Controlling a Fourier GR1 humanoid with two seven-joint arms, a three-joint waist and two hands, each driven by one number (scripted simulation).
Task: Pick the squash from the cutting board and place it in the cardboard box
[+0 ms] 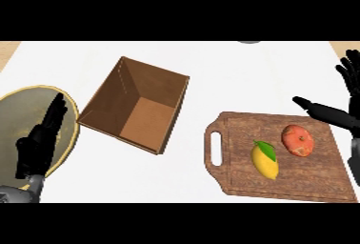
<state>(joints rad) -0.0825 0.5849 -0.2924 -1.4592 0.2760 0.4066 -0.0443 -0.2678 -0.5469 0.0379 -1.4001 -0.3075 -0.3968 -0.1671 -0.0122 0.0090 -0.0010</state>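
Observation:
A brown wooden cutting board (239, 181) with a handle slot lies at the lower right. On it sit a yellow squash (265, 161) with a green leaf and, to its right, an orange-red fruit (298, 140). The open cardboard box (137, 105) stands left of the board, tilted, with nothing inside. My right hand (348, 76) is at the right edge, open, fingers straight and thumb stretched out over the board's upper right corner, apart from the squash. My left hand (42, 138) rests open at the lower left, fingers straight.
A round grey plate (17, 107) with a yellow rim lies under my left hand at the left edge. The white counter (232, 71) stretches between box and board. A small grey object (249, 42) shows at the counter's far edge.

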